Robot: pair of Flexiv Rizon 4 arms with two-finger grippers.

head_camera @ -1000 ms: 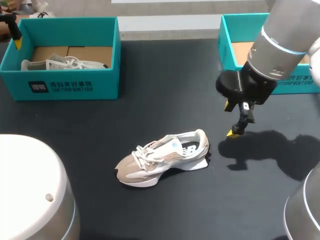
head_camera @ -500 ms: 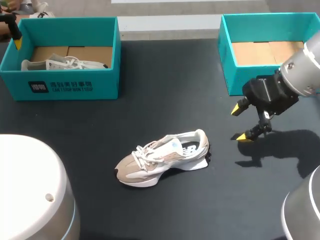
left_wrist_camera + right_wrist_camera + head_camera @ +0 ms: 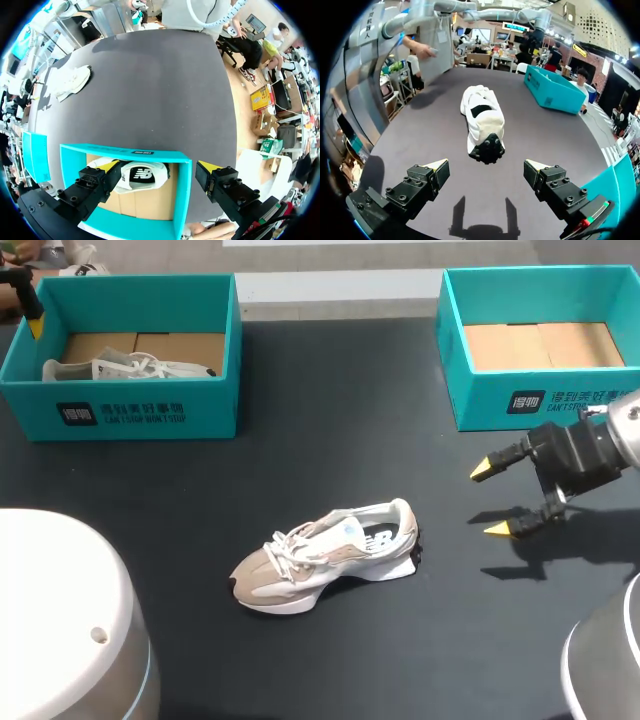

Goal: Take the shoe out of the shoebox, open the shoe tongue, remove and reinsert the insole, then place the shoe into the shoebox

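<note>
1. The shoe (image 3: 325, 555), beige and white, rests on its sole near the middle of the black table (image 3: 330, 420). Its toe points toward our left side and its heel toward our right, and it lies outside both boxes.
2. Our right gripper (image 3: 490, 500) hangs over the table to the right of the shoe's heel and apart from it, in front of the right shoebox (image 3: 545, 405). Its fingers are spread wide with nothing between them. In the right wrist view, the heel lies straight ahead of the fingers.
3. The right shoebox is teal, and inside it we see only its cardboard floor.
4. Our left gripper (image 3: 159, 166) hovers above the left shoebox (image 3: 125, 150) at the table's far left. Its fingers are wide apart and grip nothing. A second shoe (image 3: 142, 176) lies inside that box, beneath the gripper.
</note>
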